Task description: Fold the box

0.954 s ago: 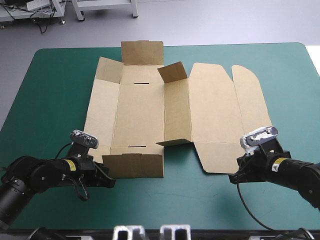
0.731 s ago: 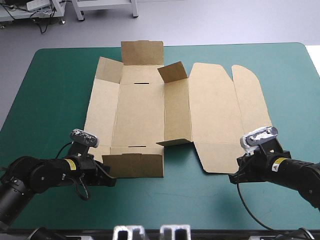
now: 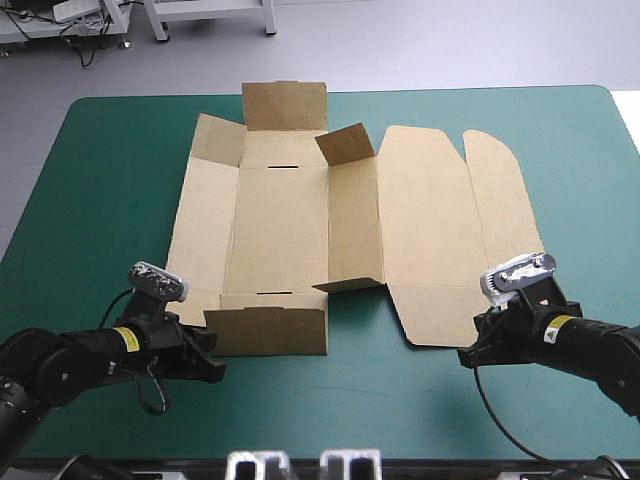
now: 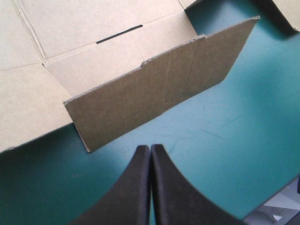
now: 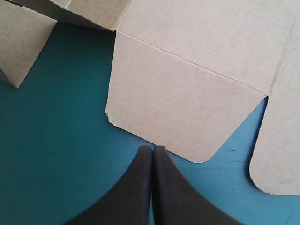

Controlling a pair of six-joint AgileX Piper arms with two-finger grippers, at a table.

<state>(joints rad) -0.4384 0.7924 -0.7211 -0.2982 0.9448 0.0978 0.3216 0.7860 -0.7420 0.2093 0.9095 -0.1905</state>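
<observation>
From above, both grippers' tips are hard to make out, but the wrist views show the left gripper point(image 4: 150, 148) and right gripper point(image 5: 153, 149) each clenched to a point, empty. The brown box point(image 3: 300, 210) lies mostly flat at frame centre, with bare teal-green cover point(image 3: 100, 180) all around it. Both arms lie low at the lower corners, the left facing a raised near flap point(image 4: 159, 89), the right a flat rounded flap point(image 5: 183, 108).

This place looks like a robotics laboratory, not a home. Two black machine arms, the left arm point(image 3: 70, 362) and the right arm point(image 3: 592, 350), reach onto a table point(image 3: 100, 180) with a teal-green cover, where the box point(image 3: 290, 220) of brown board lies opened out. Beyond the far edge are a plain grey floor point(image 3: 430, 40), the white metal legs point(image 3: 160, 22) of a stand, and a white socket strip point(image 3: 76, 10) with loose cables.
</observation>
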